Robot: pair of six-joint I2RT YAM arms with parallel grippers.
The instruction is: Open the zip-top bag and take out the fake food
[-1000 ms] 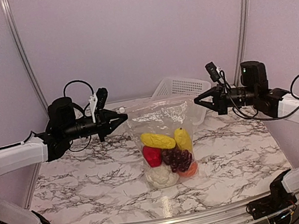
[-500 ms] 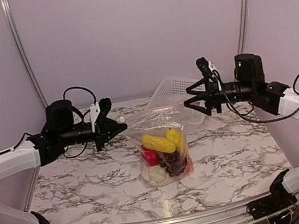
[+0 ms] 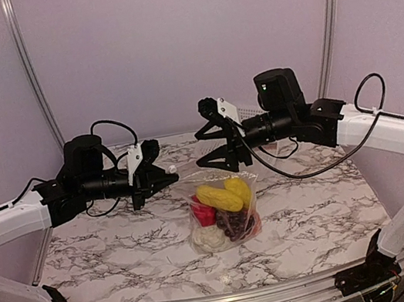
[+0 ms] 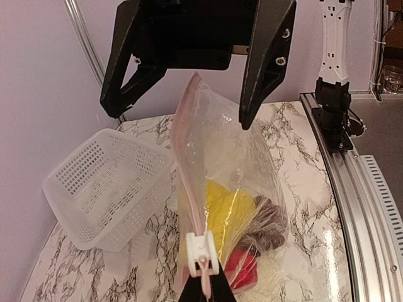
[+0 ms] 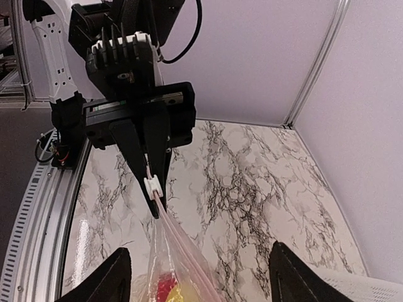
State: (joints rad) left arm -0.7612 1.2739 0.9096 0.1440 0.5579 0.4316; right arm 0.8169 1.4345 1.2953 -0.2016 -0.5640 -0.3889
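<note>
My right gripper (image 3: 202, 149) has let go and swung in, jaws wide and empty over the bag (image 4: 220, 170), which my left gripper (image 4: 204, 290) holds up, pinched shut at its slider (image 4: 201, 250), food (image 3: 222, 208) still inside below, so I judge a fresh grip comes next.

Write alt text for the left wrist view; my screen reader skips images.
The shut left claw pinches the zip edge of a zip-top bag holding fake food. The open right claw hovers above it; a white basket lies nearby.
</note>
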